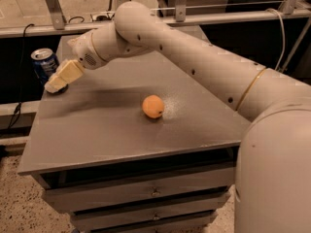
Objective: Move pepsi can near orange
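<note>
I see the pepsi can [43, 63] standing upright at the left edge of the grey tabletop [107, 135], blue with a silver top, its lower right side hidden behind my gripper [57, 83], which sits just in front of it. The orange [153, 106], round and smooth, rests near the middle, well apart from the can
</note>
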Controlling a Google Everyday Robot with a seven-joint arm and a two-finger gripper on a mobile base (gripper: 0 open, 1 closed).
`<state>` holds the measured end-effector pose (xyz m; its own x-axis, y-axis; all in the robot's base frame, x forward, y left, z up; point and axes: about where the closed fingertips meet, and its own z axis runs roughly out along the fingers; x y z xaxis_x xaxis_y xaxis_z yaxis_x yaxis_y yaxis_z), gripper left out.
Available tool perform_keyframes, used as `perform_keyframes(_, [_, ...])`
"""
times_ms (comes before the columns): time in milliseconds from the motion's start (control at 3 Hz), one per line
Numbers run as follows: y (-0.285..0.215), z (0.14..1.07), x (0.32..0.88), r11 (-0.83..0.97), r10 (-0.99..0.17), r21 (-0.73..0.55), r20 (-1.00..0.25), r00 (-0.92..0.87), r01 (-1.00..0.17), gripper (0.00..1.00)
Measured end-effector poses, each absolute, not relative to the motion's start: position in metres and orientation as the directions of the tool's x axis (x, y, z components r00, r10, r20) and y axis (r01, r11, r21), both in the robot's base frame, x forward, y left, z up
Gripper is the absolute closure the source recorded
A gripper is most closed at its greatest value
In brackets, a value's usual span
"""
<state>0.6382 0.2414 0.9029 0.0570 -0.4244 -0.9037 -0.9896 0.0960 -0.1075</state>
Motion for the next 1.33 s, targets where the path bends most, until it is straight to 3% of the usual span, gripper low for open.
perform_keyframes(333, [0.274,0.899,0.640,0.085,-0.376,-0.063,-0.926,0.026,-0.994,0.00])
perform_keyframes(667, [0.290,0.893,0.640,0.089,-0.345,-0.046,-0.938,0.013,-0.995,0.18])
perform_keyframes(1333, [0.265,0.901,0.653,0.153,-0.304,-0.062,-0.953,0.013,-0.986,0.65])
